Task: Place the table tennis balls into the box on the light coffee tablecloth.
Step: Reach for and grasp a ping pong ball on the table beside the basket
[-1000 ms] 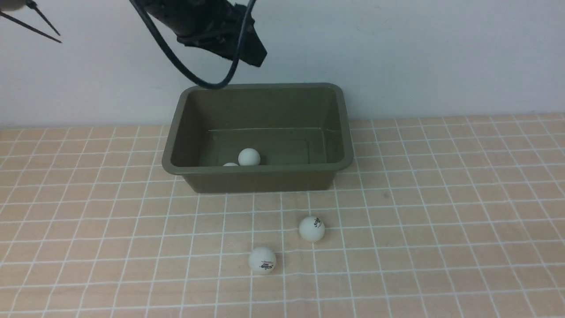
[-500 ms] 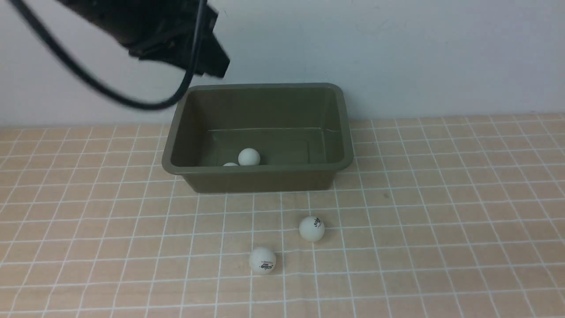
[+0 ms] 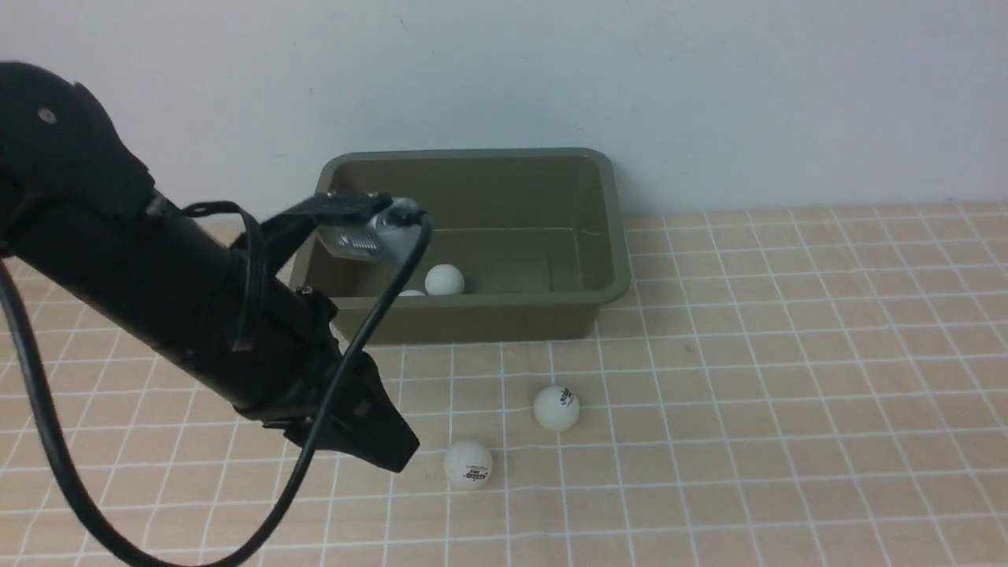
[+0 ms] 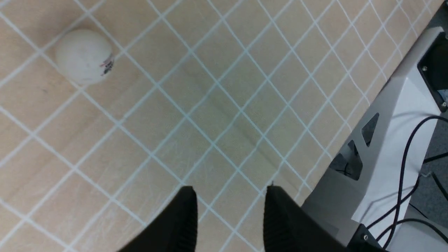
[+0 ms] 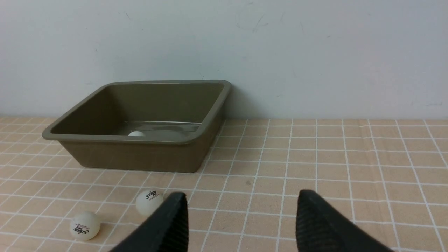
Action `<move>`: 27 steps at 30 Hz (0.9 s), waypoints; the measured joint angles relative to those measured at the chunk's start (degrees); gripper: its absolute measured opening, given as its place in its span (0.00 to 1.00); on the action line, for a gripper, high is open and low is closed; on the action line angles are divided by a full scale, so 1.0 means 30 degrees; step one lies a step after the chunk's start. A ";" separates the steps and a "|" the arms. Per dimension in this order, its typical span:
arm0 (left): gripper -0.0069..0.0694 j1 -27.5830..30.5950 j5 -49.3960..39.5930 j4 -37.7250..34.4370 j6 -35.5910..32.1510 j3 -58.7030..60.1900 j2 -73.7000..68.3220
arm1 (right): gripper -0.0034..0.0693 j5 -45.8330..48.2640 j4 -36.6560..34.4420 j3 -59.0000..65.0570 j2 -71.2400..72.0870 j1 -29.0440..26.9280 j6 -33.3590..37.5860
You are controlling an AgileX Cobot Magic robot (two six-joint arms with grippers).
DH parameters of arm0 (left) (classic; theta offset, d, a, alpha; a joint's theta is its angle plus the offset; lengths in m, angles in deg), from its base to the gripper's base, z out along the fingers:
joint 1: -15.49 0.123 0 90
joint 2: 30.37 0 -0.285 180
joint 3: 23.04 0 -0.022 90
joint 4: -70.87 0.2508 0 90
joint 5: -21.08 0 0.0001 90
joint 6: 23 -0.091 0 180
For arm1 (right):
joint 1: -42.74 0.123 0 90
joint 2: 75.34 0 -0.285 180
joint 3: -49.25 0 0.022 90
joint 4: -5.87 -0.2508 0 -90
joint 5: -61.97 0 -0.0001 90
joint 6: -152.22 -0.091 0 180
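Note:
The olive-green box (image 3: 472,302) stands at the back of the light coffee tablecloth (image 3: 787,394). Two white table tennis balls lie inside it: one (image 3: 444,279) in plain sight, one (image 3: 410,293) half hidden by the front wall. Two more rest on the cloth, one (image 3: 556,408) in front of the box and one (image 3: 468,465) nearer me. My left gripper (image 3: 394,455) hangs well above the cloth, left of the nearer ball in the front view; in the left wrist view it (image 4: 229,190) is open and empty, the ball (image 4: 84,56) well off its fingertips. My right gripper (image 5: 241,196) is open and empty, away from the balls (image 5: 149,202) (image 5: 85,225).
A pale wall rises right behind the box (image 5: 122,138). The left arm's black cable (image 3: 47,441) loops over the cloth's left side. The robot's grey base (image 4: 385,140) and its cables show past the cloth's edge in the left wrist view.
My left arm has swung down from above the box but is still well above the cloth, and its jaws have narrowed. No ball has moved.

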 joint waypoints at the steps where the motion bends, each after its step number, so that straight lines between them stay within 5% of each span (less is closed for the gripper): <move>1: 0.39 0.0000 0.0093 -0.0052 -0.0102 0.0023 -0.0056 | 0.57 0.0000 0.0000 0.0000 0.0000 0.0000 0.0000; 18: 0.58 -0.0142 0.4889 -0.1422 -0.3465 0.0054 -0.5066 | 0.57 0.0000 0.0000 0.0000 0.0000 0.0000 0.0016; 27: 0.58 -0.3245 0.9010 -0.0238 -0.4902 0.0054 -0.5988 | 0.57 0.0000 -0.0006 0.0000 0.0000 0.0000 0.0016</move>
